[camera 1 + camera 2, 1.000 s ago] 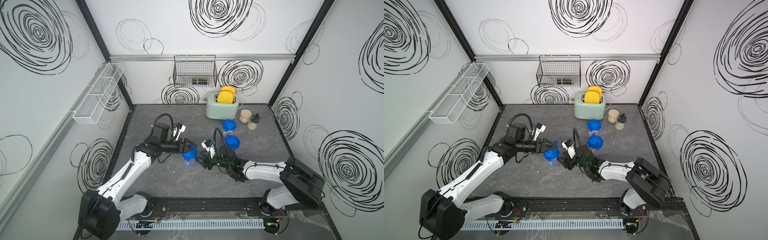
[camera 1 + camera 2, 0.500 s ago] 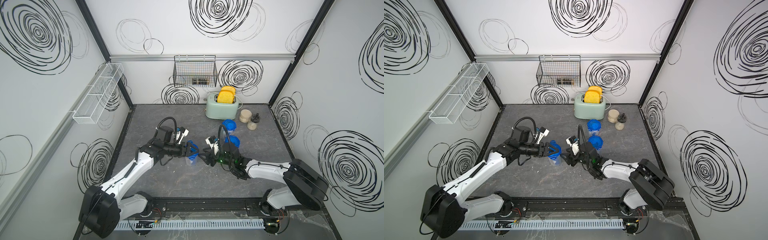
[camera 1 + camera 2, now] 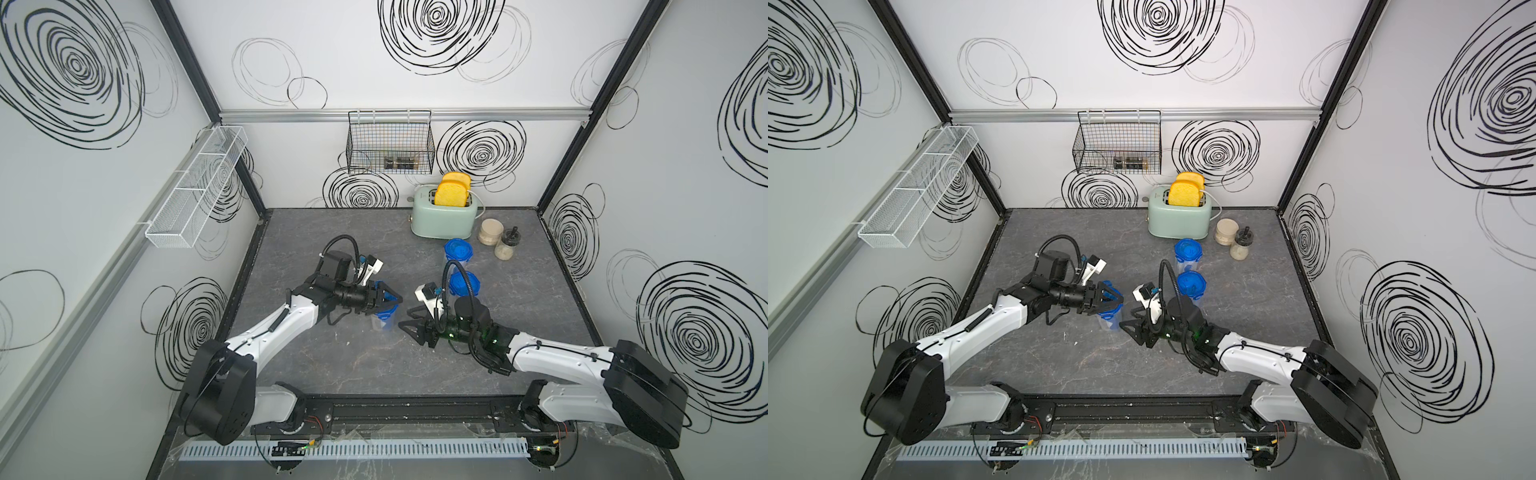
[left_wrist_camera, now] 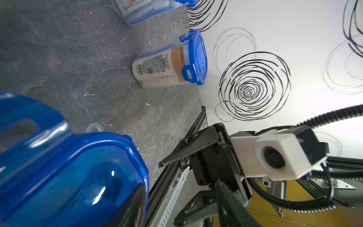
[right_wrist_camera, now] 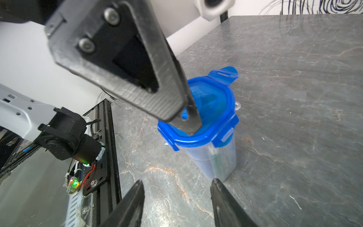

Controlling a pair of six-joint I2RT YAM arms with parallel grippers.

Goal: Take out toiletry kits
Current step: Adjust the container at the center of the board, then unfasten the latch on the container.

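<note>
Now the left gripper (image 3: 394,303) sits on top of a blue lid (image 5: 212,104). Its two fingers stand apart with the lid under one of them. One fingertip (image 5: 193,125) touches the top of the lid. The fingers do not squeeze the lid. One clip (image 5: 224,73) on the lid sticks up.

The right gripper (image 5: 177,181) has its fingers spread apart and holds nothing. It is low over the table, just beside the same pot.

The lid is on a clear container (image 5: 228,155) that stands upright. A toiletry kit (image 5: 214,159) is inside it, right under the left gripper. It looks like long green and white things, but it is blurry.

A second container (image 3: 464,284) and a third container (image 3: 458,251) stand farther back, both with blue lids on. The left wrist view shows cream bottles (image 4: 153,65) with tan caps inside one of them.

The table (image 3: 332,232) is grey like stone. At the back are a green toaster (image 3: 444,216) with yellow bread (image 3: 451,193) and two jars (image 3: 490,232). A black wire basket (image 3: 390,145) and a white shelf (image 3: 195,187) hang on white walls (image 3: 665,124) with black swirls.
</note>
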